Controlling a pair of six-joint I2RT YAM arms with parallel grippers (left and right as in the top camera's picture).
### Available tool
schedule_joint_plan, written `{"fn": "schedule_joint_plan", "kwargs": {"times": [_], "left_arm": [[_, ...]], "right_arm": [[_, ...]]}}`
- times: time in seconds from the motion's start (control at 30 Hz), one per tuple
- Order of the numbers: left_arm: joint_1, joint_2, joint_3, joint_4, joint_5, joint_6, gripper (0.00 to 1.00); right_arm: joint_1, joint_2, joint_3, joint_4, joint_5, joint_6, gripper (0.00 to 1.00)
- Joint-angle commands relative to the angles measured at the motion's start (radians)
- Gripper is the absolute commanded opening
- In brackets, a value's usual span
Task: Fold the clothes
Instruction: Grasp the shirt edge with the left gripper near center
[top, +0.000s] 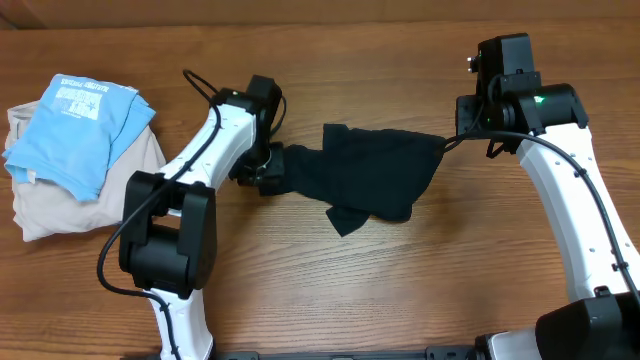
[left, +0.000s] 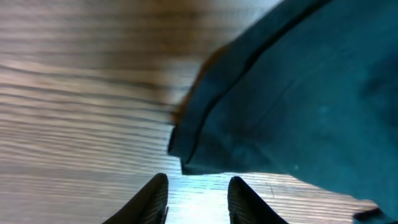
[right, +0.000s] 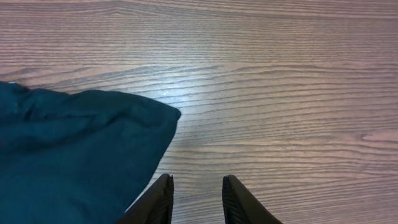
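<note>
The clothes (top: 375, 170), one dark garment, lie rumpled mid-table (top: 400, 290), a loose flap trailing toward the near edge, so they want flattening before any fold. The left gripper (left: 199, 186) sits at their left end, fingers spread, bare wood between them and a hemmed corner just ahead, probably lined up to pinch it; overhead, black on black, I cannot tell if they touch. The right gripper (right: 198, 182) waits off the right end, likewise spread, holding nothing. A light blue shirt (top: 85, 125) on a beige garment (top: 60, 205) lies well apart
</note>
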Motion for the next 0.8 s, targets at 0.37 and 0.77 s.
{"fn": "schedule_joint_plan", "kwargs": {"times": [0.37, 0.77], "left_arm": [[-0.007, 0.007, -0.198, 0.27, 0.11, 0.027, 0.4], [-0.005, -0.046, -0.086, 0.139, 0.219, 0.127, 0.04]], "right_arm": [[-0.005, -0.01, 0.003, 0.005, -0.008, 0.012, 0.3], [-0.005, -0.01, 0.003, 0.005, -0.033, 0.011, 0.3]]}}
